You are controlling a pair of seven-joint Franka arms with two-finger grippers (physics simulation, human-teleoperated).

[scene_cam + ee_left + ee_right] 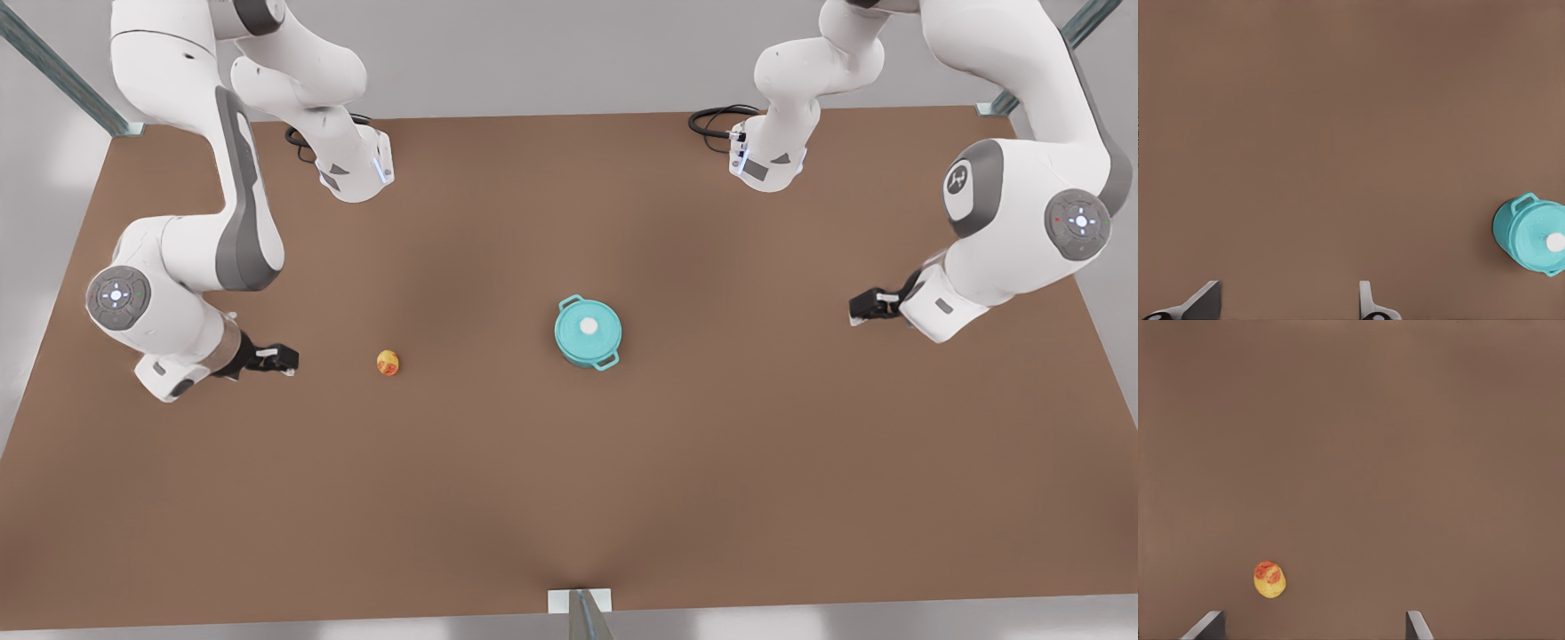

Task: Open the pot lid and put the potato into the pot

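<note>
Pot: it stands upright near the middle of the brown counter, small, round and teal, with one loop handle toward the far side and one toward the near side in the front view.
Pot lid: it sits closed on top of the pot, a flat teal disc with a white knob at its centre.
Potato: it lies on the bare counter, toward the front view's left of the pot and well apart from it; it is yellow with orange-red patches.
My right gripper: it hangs over the counter at the front view's left, near the potato but not touching it. In my right wrist view the potato lies just ahead of my two fingertips; my jaws are wide apart and hold nothing.
My left gripper: it hangs over the counter at the front view's right, well apart from the pot. In my left wrist view the pot with its lid is off to one side of my fingertips; these jaws are also wide and hold nothing.
</note>
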